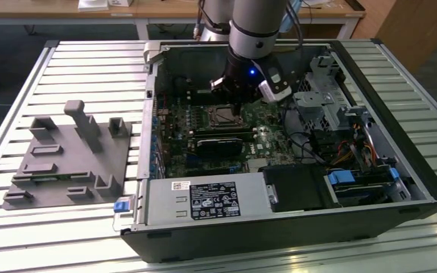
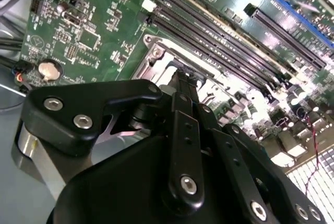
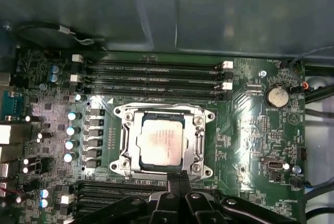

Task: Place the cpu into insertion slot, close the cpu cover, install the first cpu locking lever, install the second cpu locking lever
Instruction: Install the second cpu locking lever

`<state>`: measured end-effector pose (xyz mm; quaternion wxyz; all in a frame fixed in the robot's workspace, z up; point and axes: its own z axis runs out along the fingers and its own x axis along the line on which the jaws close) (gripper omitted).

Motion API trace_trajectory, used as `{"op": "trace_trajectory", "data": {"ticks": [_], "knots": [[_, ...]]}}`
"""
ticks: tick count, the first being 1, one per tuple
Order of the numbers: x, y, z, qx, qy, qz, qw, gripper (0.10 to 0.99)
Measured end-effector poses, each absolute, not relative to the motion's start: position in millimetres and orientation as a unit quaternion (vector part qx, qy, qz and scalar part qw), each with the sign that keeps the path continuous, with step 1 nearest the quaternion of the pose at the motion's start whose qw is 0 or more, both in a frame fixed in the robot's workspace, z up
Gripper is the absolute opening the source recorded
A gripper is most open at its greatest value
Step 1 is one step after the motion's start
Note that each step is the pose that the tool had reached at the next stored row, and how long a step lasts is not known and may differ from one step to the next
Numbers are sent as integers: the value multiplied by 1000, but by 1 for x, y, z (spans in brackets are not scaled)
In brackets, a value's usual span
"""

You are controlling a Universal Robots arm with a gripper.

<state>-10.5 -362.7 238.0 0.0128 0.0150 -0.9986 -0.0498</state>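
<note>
Silver-grey metal on the small flat square cpu [image 3: 162, 140], seated level inside the small square black insertion slot [image 1: 220, 115] with its thin silvery rim. Step 1 of 4 judged done. Around the chip, down flat on the slot: the thin silvery windowed cpu cover [image 3: 129, 141], so step 2 looks done too. Along the slot's far edge, away from the gripper, a thin bent wire lever [image 3: 156, 105]. Cannot tell whether either of the 2 levers is hooked, so steps 3 and 4 judged open. At the slot's near edge, just beside the cover's frame: black 2-finger gripper [image 3: 180, 179], fingers pressed together, nothing seen between them. All around the slot, green motherboard [image 3: 250, 140] inside the black computer case [image 1: 279, 239].
</note>
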Motion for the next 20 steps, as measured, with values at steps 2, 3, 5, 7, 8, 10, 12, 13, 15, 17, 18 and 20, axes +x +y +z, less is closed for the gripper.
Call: {"op": "trace_trajectory", "data": {"ticks": [2,3,5,7,8,10,12,13,15,17,18,20], "knots": [[-11,-363,236,15,-999,-50,13,106],[-11,-364,235,15,-999,-50,14,106],[-11,-366,234,15,-999,-50,14,106],[-11,-369,233,15,-999,-50,14,106],[-11,-370,233,15,-999,-50,14,106],[-11,-373,233,15,-999,-50,14,106],[-13,-374,233,15,-999,-50,14,106],[-15,-375,233,15,-999,-50,14,106],[-18,-377,232,15,-999,-50,14,106],[-24,-378,232,15,-999,-50,14,106],[-27,-378,232,15,-999,-50,14,106],[-34,-379,232,15,-999,-50,14,106]]}}
